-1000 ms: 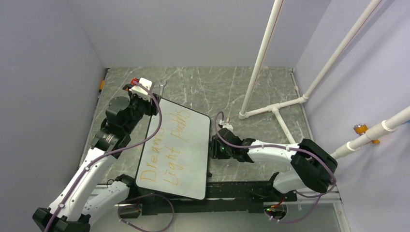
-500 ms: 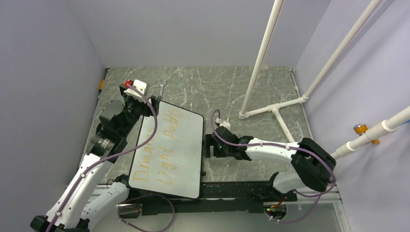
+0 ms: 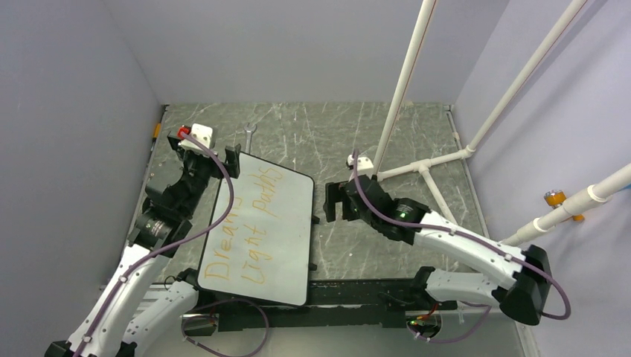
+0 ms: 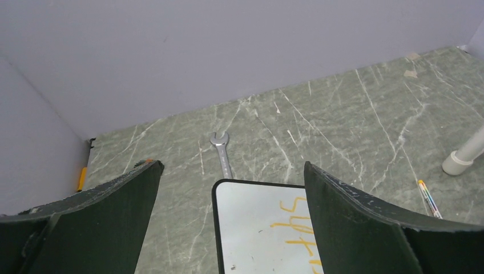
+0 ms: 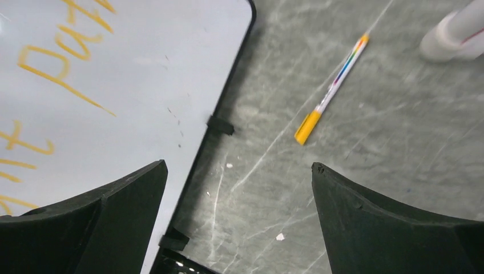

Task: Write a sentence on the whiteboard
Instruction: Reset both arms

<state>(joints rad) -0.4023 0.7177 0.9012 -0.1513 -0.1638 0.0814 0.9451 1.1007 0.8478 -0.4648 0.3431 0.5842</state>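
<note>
Marker (image 5: 330, 91) near whiteboard (image 5: 125, 68): wrist cams only; wrench (image 4: 221, 155): L wrist + top.

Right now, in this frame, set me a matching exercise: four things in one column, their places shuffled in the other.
Things:
1. silver metal wrench
2. rainbow-striped marker pen with orange cap
3. orange handwritten sentence
4. white plastic pipe frame

Places:
A. on the large white rectangular whiteboard
B. flat on the green marbled table, between board and pipe foot
C. standing at the table's right side
D. on the table just past the board's far edge

Pairs: 1-D; 2-B; 3-A; 4-C.
</note>
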